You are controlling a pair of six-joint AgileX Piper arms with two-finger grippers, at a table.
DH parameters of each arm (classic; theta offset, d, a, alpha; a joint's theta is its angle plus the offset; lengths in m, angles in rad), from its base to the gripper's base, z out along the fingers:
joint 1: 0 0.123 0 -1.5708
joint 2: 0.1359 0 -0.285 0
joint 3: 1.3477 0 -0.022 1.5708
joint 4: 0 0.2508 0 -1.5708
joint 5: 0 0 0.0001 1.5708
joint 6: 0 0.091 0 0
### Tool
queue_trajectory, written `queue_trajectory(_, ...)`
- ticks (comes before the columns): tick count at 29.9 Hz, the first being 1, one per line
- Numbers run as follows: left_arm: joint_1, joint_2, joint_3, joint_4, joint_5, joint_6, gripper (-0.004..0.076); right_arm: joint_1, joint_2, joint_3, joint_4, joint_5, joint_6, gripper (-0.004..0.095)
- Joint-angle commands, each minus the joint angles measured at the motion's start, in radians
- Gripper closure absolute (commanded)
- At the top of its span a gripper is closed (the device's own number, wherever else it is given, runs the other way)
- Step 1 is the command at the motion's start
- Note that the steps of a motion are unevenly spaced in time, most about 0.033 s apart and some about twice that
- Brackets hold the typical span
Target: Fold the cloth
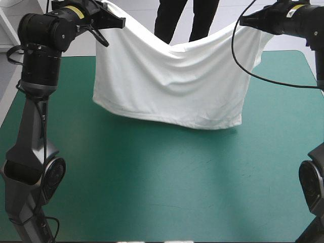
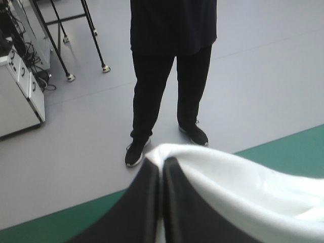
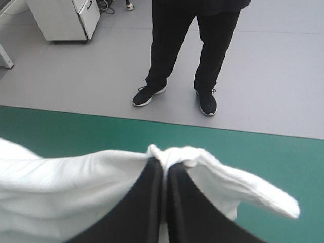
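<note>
Above the far half of the table (image 1: 152, 177), we hold the T-shirt (image 1: 172, 86) up like a curtain. Our left hand (image 1: 114, 21) pinches one upper corner well in from the table's far left corner, and our right hand (image 1: 248, 21) pinches the other in from its far right corner. Each wrist view shows its hand all but closed, with a gather of white fabric clamped between the black fingers. Between the two grips the top edge sags in a shallow dip. The lower hem reaches down to the teal-green cover toward the table's far edge; we cannot tell whether it rests there or hangs just clear. We judge the fold hardly begun: the garment is lifted and stretched wide, and we cannot tell whether it hangs single or doubled. What is left, as we read it, is to lay it flat on the table and double it into a bundle.
</note>
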Motion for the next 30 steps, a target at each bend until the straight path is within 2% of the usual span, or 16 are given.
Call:
queue_trajectory(1, -0.001, -0.042, -0.023, 0.003, -0.209, -0.013, 0.0746, 0.000, -0.036, -0.034, 0.002, -0.136, -0.018, 0.0922)
queue_trajectory(4, -0.001, -0.028, -0.023, 0.005, -0.210, -0.013, 0.0746, 0.000, -0.022, -0.036, 0.002, -0.124, -0.018, 0.0922)
queue_trajectory(6, -0.001, -0.007, -0.023, 0.005, -0.161, -0.013, 0.0746, 0.000, -0.005, -0.036, 0.004, -0.086, -0.016, 0.0922)
queue_trajectory(12, -0.001, 0.107, -0.023, 0.034, 0.107, -0.033, 0.0746, 0.000, 0.076, -0.018, 0.006, 0.117, 0.020, 0.0923)
queue_trajectory(16, 0.001, 0.195, -0.019, 0.035, 0.259, -0.061, 0.0746, 0.000, 0.107, 0.069, 0.002, 0.135, 0.032, 0.0923)
queue_trajectory(19, 0.001, 0.219, 0.023, 0.020, 0.257, -0.137, 0.0746, 0.000, 0.084, 0.243, 0.002, 0.135, 0.032, 0.0925)
queue_trajectory(22, 0.001, 0.207, 0.119, 0.005, 0.257, -0.137, 0.0746, 0.000, 0.042, 0.450, 0.011, 0.133, 0.032, 0.0925)
queue_trajectory(26, -0.001, 0.147, 0.295, -0.019, 0.257, -0.137, 0.0746, 0.000, -0.020, 0.686, 0.050, 0.095, 0.021, 0.0925)
queue_trajectory(30, -0.001, 0.071, 0.479, -0.014, 0.245, -0.134, 0.0746, 0.000, -0.079, 0.836, 0.072, 0.063, 0.000, 0.0925)
